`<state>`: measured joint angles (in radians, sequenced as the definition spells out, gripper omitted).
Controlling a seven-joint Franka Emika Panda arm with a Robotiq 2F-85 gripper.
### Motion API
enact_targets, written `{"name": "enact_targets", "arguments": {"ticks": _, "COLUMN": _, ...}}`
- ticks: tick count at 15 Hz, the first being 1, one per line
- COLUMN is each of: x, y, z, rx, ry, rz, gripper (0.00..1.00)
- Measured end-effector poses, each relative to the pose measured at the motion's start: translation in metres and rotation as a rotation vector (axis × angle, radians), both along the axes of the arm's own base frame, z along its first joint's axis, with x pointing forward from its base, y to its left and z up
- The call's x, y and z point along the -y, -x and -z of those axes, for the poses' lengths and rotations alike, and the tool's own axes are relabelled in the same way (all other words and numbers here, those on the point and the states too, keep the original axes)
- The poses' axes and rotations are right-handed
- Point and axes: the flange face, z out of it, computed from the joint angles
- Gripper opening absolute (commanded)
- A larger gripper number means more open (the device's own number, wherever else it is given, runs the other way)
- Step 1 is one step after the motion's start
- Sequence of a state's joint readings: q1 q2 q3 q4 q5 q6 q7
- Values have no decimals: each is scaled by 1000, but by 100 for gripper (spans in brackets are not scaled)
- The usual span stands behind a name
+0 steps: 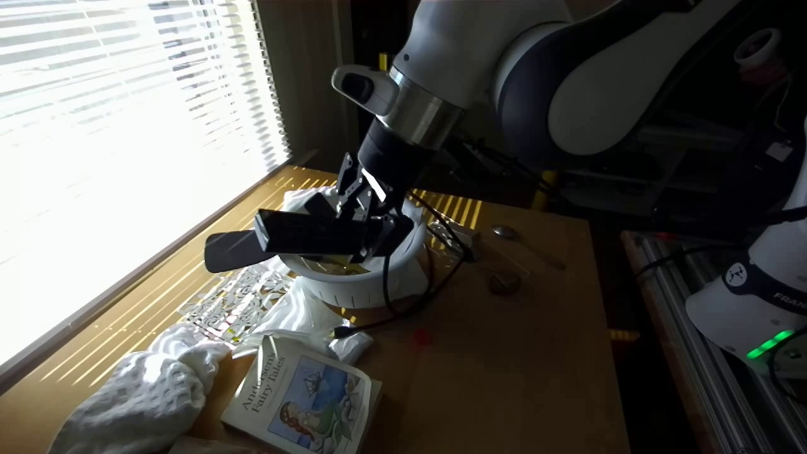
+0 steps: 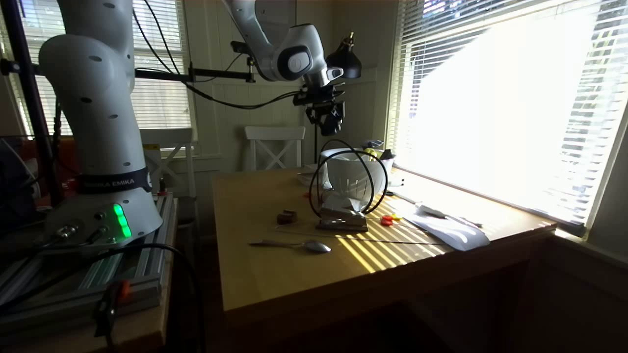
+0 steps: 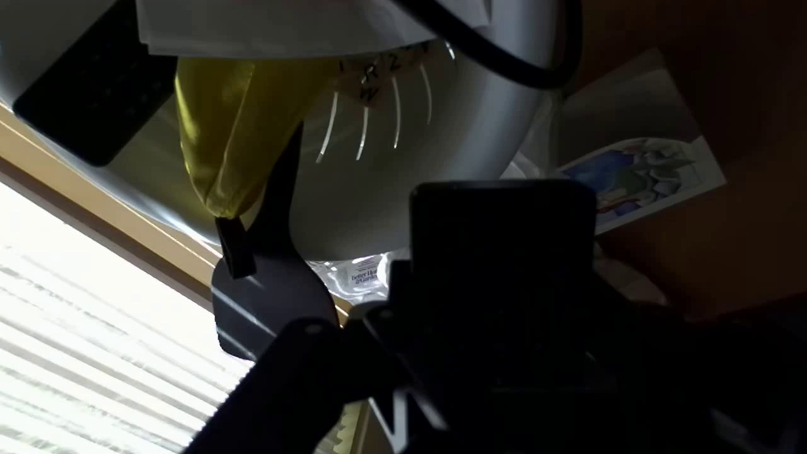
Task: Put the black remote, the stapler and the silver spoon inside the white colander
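The white colander [image 1: 353, 291] stands on the wooden table; its inside shows in the wrist view [image 3: 378, 202]. My gripper [image 1: 360, 236] is shut on a black oblong object [image 1: 302, 232], held level above the colander's rim. It also fills the middle of the wrist view [image 3: 501, 233]. It may be the remote or the stapler; I cannot tell. A flat black object [image 3: 101, 88], remote-like with faint buttons, lies inside the colander. The silver spoon [image 2: 294, 244] lies near the table's edge. A grey metallic object [image 2: 342, 218] beside the colander may be the stapler.
A black cable [image 1: 441, 287] loops beside the colander. A yellow item [image 3: 246, 126] and a dark spatula [image 3: 271, 302] are in it, the spatula's blade over the rim. A book [image 1: 309, 403], white cloth [image 1: 145, 384], brown block [image 2: 286, 216] and paper [image 2: 454, 233] lie around.
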<state>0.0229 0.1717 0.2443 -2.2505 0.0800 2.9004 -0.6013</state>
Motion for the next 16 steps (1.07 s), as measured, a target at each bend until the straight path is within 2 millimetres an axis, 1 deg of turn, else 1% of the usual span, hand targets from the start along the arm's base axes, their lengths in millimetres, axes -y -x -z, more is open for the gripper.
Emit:
{"name": "enact_targets", "arguments": {"ticks": 1, "x": -8, "y": -2, "z": 7, "rx": -17, "ry": -23, "rz": -10, "gripper": 36}}
{"name": "enact_targets", "arguments": {"ticks": 2, "x": -10, "y": -6, "z": 12, "rx": -27, "ry": -44, "rz": -9, "gripper": 36}}
{"name": "enact_targets", "arguments": {"ticks": 3, "x": -7, "y": -11, "z": 15, "rx": -31, "ry": -59, "rz": -7, "gripper": 36}}
{"name": "enact_targets", "arguments": {"ticks": 5, "x": 9, "y": -21, "z": 16, "rx": -28, "ry": -84, "rz": -6, "gripper": 36}}
{"name": "enact_targets", "arguments": {"ticks": 7, "x": 30, "y": -32, "z": 15, "rx": -34, "ry": -96, "rz": -14, "gripper": 36}}
{"name": "enact_targets", "arguments": {"ticks": 10, "x": 57, "y": -41, "z": 19, "rx": -73, "ry": -100, "rz": -39, "gripper": 36}}
{"name": "enact_targets", "arguments": {"ticks": 12, "x": 68, "y": -45, "z": 27, "rx": -100, "ry": -108, "rz": -27, "gripper": 36}}
{"name": "enact_targets", "arguments": {"ticks": 16, "x": 89, "y": -52, "z": 53, "rx": -152, "ry": -118, "rz": -2, "gripper": 36}}
